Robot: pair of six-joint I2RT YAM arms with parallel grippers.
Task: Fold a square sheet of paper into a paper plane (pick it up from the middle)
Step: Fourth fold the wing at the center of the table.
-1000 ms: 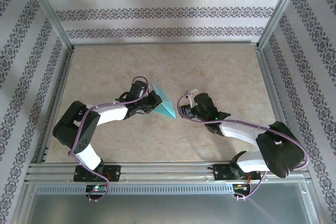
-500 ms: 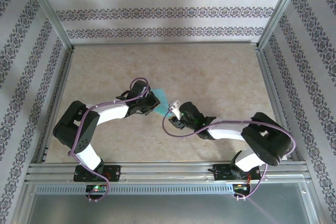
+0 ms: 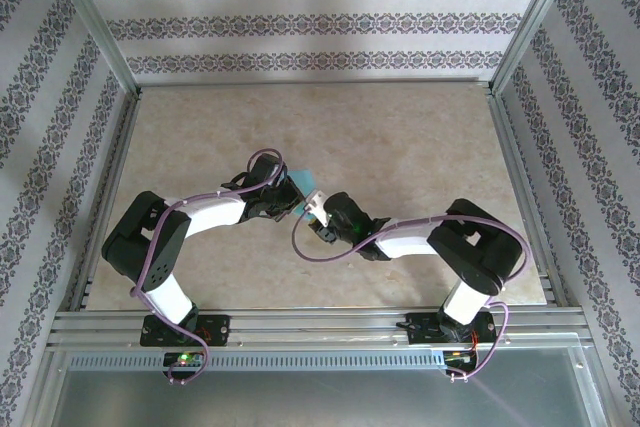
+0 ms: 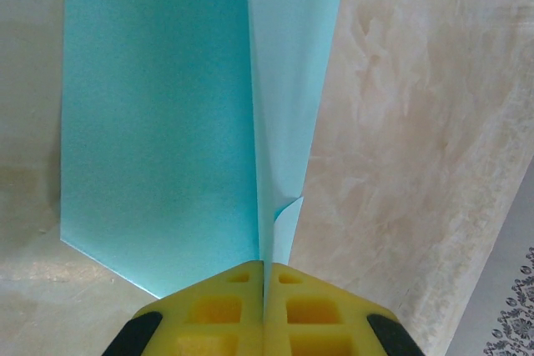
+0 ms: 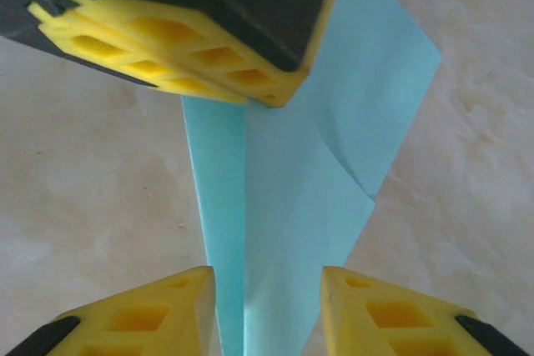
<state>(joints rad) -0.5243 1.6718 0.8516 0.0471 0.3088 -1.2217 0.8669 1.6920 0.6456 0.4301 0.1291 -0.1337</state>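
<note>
The light-blue paper plane (image 4: pixel 167 114) hangs above the table with its creased keel clamped between the yellow pads of my left gripper (image 4: pixel 265 271), which is shut on it. From above, the plane (image 3: pixel 303 181) peeks out between both grippers, left gripper (image 3: pixel 289 198) on its left. My right gripper (image 3: pixel 318 210) has come in from the right. In the right wrist view its jaws (image 5: pixel 267 289) stand apart on either side of the plane (image 5: pixel 284 198), one yellow fingertip (image 5: pixel 146 316) left of the paper and one right. The left gripper's pads (image 5: pixel 179 52) show at the top.
The beige marbled table (image 3: pixel 400 137) stretches behind and around the arms. Metal frame posts and patterned walls (image 3: pixel 320 22) close in the sides and back. A rail (image 3: pixel 320 325) runs along the near edge by the arm bases.
My right arm has swung left up to the plane and its jaws have narrowed around the paper. The left gripper has kept its hold, nearly still.
</note>
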